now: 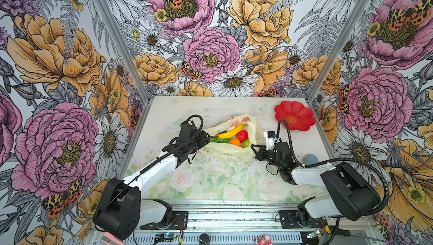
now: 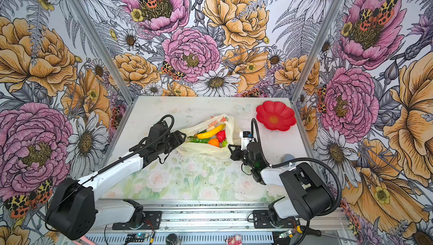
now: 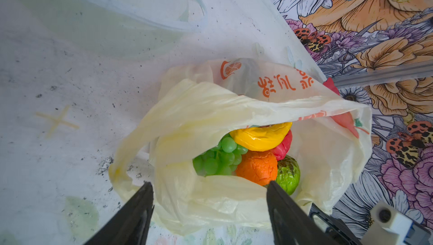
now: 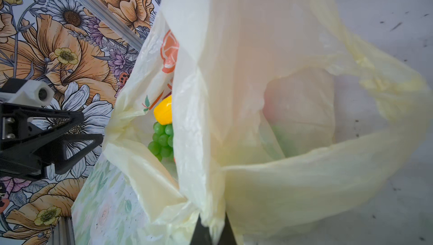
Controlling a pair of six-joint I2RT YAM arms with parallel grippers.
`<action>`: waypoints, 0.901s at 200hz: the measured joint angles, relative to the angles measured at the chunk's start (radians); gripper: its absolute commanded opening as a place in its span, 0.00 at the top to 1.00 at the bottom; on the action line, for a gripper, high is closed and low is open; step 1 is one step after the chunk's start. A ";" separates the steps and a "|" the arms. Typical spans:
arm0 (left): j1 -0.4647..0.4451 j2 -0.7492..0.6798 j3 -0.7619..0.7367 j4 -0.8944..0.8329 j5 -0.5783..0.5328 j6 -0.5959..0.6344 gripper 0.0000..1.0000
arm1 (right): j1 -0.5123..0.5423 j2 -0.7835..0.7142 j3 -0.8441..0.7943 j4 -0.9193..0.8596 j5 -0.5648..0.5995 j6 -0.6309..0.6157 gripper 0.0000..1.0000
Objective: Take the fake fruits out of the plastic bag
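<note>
1. Setup: the plastic bag (image 1: pixel 222 150) lies slumped on the table (image 1: pixel 210 180) between the two arms, its mouth open toward the left arm
2. Contents: the fake fruits that show are all inside the bag: yellow banana (image 1: pixel 230 131), green grape bunch (image 1: pixel 219 139), orange (image 1: pixel 235 142), red fruit (image 1: pixel 242 135), green round fruit (image 3: pixel 288 173). Any pieces lying deeper cannot be told through the film
3. Outside the bag: no fruit is seen on the table in either top view. The red flower plate (image 1: pixel 294 115) at the far right corner holds nothing
4. The right gripper (image 4: pixel 212 222) has its fingers closed on a fold of the bag's rim, with film bunched between them. This props the mouth up on that side
5. The left gripper (image 3: pixel 209 185) has its fingers spread wide with nothing between them. It hovers just at the bag mouth, with the grapes and the orange straight ahead
6. Judgement: the task has barely begun, with no fruit out. Only the opening and steadying of the bag looks done. Left to do: reach in, grip one piece, carry it clear, and repeat for every fruit
</note>
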 measured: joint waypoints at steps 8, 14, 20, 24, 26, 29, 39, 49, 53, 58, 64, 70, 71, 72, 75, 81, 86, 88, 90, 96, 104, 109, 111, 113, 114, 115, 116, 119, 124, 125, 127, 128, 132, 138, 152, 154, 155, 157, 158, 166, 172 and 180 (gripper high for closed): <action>0.003 0.002 0.003 -0.016 -0.008 -0.005 0.20 | 0.008 -0.010 0.000 -0.006 0.008 -0.008 1.00; 0.007 0.006 0.003 -0.028 -0.013 -0.005 0.19 | 0.013 -0.018 -0.001 -0.010 0.014 -0.015 1.00; 0.010 0.015 0.003 -0.039 -0.015 -0.008 0.18 | 0.019 -0.028 -0.002 -0.014 0.022 -0.023 1.00; 0.013 0.022 0.003 -0.044 -0.015 -0.008 0.18 | 0.023 -0.034 -0.004 -0.016 0.026 -0.029 1.00; 0.016 0.029 0.003 -0.047 -0.014 -0.008 0.17 | 0.024 -0.039 -0.005 -0.018 0.029 -0.032 1.00; 0.017 0.034 0.003 -0.049 -0.014 -0.008 0.13 | 0.026 -0.042 -0.006 -0.019 0.029 -0.034 1.00; 0.026 0.060 0.003 -0.049 -0.010 -0.005 0.12 | 0.033 -0.060 -0.011 -0.032 0.037 -0.045 1.00; 0.030 0.089 0.003 -0.039 0.005 -0.008 0.14 | 0.037 -0.072 -0.014 -0.044 0.046 -0.055 1.00; 0.031 0.101 0.003 -0.032 0.013 -0.008 0.16 | 0.040 -0.076 -0.015 -0.048 0.047 -0.059 1.00; 0.031 0.116 0.003 -0.022 0.022 -0.009 0.19 | 0.041 -0.078 -0.015 -0.052 0.050 -0.063 1.00; 0.031 0.139 0.003 -0.007 0.036 -0.009 0.24 | 0.042 -0.079 -0.015 -0.055 0.053 -0.064 1.00; 0.031 0.163 0.003 0.008 0.049 -0.007 0.31 | 0.042 -0.080 -0.017 -0.055 0.054 -0.066 1.00; 0.031 0.166 0.003 0.011 0.051 -0.011 0.33 | 0.042 -0.079 -0.017 -0.055 0.054 -0.066 1.00; 0.031 0.172 0.003 0.014 0.055 -0.014 0.34 | 0.042 -0.080 -0.018 -0.055 0.054 -0.066 1.00; 0.031 0.184 0.003 0.020 0.061 -0.003 0.38 | 0.042 -0.080 -0.020 -0.055 0.054 -0.066 1.00; 0.031 0.208 0.003 0.037 0.072 -0.011 0.48 | 0.042 -0.080 -0.025 -0.055 0.055 -0.066 1.00; 0.032 0.227 0.002 0.052 0.084 -0.023 0.54 | 0.042 -0.080 -0.029 -0.055 0.055 -0.065 1.00; 0.033 0.232 0.002 0.057 0.086 -0.019 0.56 | 0.042 -0.080 -0.032 -0.054 0.056 -0.064 1.00; 0.034 0.239 -0.001 0.065 0.094 -0.019 0.58 | 0.042 -0.080 -0.035 -0.054 0.056 -0.063 1.00; 0.039 0.256 -0.007 0.088 0.109 -0.024 0.63 | 0.042 -0.082 -0.044 -0.053 0.057 -0.059 1.00; 0.048 0.274 -0.019 0.117 0.127 -0.038 0.68 | 0.041 -0.085 -0.060 -0.052 0.058 -0.051 1.00; 0.054 0.283 -0.026 0.131 0.135 -0.035 0.71 | 0.040 -0.087 -0.071 -0.049 0.060 -0.046 1.00; 0.056 0.287 -0.029 0.136 0.138 -0.043 0.71 | 0.040 -0.089 -0.076 -0.047 0.062 -0.042 1.00; 0.058 0.289 -0.031 0.139 0.139 -0.043 0.72 | 0.040 -0.089 -0.082 -0.045 0.063 -0.039 1.00; 0.060 0.291 -0.033 0.140 0.142 -0.039 0.73 | 0.040 -0.089 -0.084 -0.045 0.064 -0.038 1.00; 0.060 0.292 -0.034 0.141 0.142 -0.038 0.73 | 0.039 -0.089 -0.085 -0.044 0.064 -0.038 1.00; 0.061 0.293 -0.035 0.142 0.142 -0.038 0.74 | 0.039 -0.090 -0.089 -0.043 0.065 -0.036 1.00; 0.062 0.296 -0.039 0.147 0.145 -0.044 0.75 | 0.039 -0.091 -0.095 -0.042 0.067 -0.031 1.00; 0.064 0.299 -0.043 0.152 0.150 -0.039 0.77 | 0.039 -0.093 -0.108 -0.039 0.070 -0.026 1.00; 0.065 0.299 -0.044 0.154 0.151 -0.042 0.77 | 0.039 -0.093 -0.110 -0.039 0.071 -0.024 1.00; 0.066 0.300 -0.045 0.154 0.152 -0.040 0.77 | 0.039 -0.094 -0.114 -0.039 0.074 -0.023 1.00; 0.066 0.300 -0.045 0.154 0.152 -0.038 0.78 | 0.039 -0.095 -0.116 -0.039 0.074 -0.023 1.00; 0.067 0.300 -0.048 0.159 0.157 -0.039 0.78 | 0.039 -0.097 -0.124 -0.040 0.076 -0.016 1.00; 0.066 0.300 -0.048 0.164 0.161 -0.037 0.79 | 0.037 -0.101 -0.132 -0.044 0.082 -0.011 1.00; 0.062 0.300 -0.048 0.178 0.167 -0.031 0.80 | 0.029 -0.113 -0.140 -0.059 0.095 0.001 0.87; 0.060 0.300 -0.048 0.180 0.167 -0.029 0.80 | 0.028 -0.116 -0.140 -0.063 0.098 0.003 0.84; 0.059 0.300 -0.048 0.180 0.167 -0.029 0.80 | 0.027 -0.116 -0.140 -0.065 0.098 0.003 0.81; 0.058 0.300 -0.048 0.182 0.167 -0.028 0.81 | 0.027 -0.119 -0.140 -0.066 0.100 0.003 0.78; 0.058 0.299 -0.048 0.183 0.167 -0.028 0.80 | 0.027 -0.121 -0.140 -0.068 0.101 0.005 0.76; 0.051 0.299 -0.048 0.185 0.167 -0.024 0.81 | 0.025 -0.136 -0.138 -0.089 0.111 0.011 0.64; 0.043 0.299 -0.048 0.185 0.165 -0.018 0.81 | 0.024 -0.152 -0.136 -0.115 0.121 0.011 0.56; 0.032 0.299 -0.048 0.184 0.156 -0.006 0.82 | 0.022 -0.181 -0.127 -0.166 0.136 0.014 0.48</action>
